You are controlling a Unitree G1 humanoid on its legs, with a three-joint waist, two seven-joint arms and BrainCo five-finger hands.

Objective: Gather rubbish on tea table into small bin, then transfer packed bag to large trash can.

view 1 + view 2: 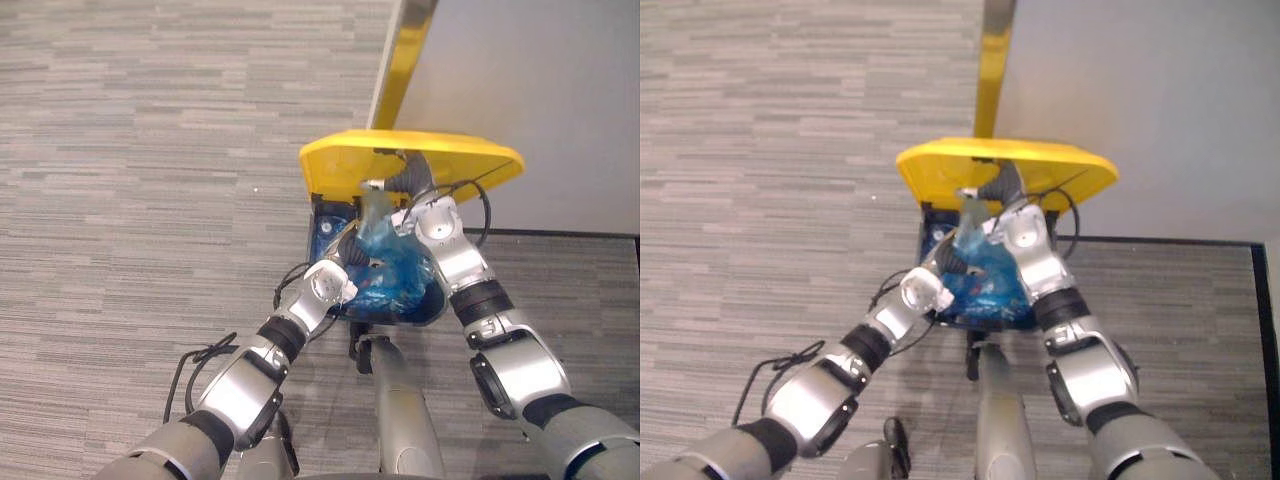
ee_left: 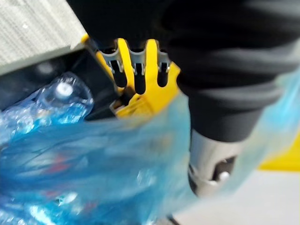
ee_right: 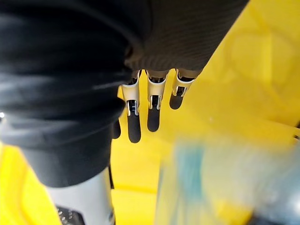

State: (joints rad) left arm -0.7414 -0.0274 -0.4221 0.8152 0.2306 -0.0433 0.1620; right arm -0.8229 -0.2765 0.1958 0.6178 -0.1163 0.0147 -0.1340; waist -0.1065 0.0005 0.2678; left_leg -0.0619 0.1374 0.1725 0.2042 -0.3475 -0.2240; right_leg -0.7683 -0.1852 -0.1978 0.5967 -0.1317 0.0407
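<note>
Blue bag (image 1: 395, 270): see-through plastic, stuffed with rubbish; found at the mouth of the trash can, right under the raised lid; its gathered top is pulled up toward the right hand; whether it sits fully inside can't be told

Trash can (image 1: 320, 225): dark blue body, parked on grey carpet (image 1: 150, 150) just beside a pale wall (image 1: 540, 90)

Lid (image 1: 440, 160): yellow, tipped up and back

Left hand (image 2: 137, 58): fingers kept straight, nothing gripped; pressed up close to the can's yellow edge, with the bag's film draped over the thumb side

Right hand (image 3: 153, 105): fingers stretched out straight against the yellow underside of the lid; no grip on the bag can be made out
</note>
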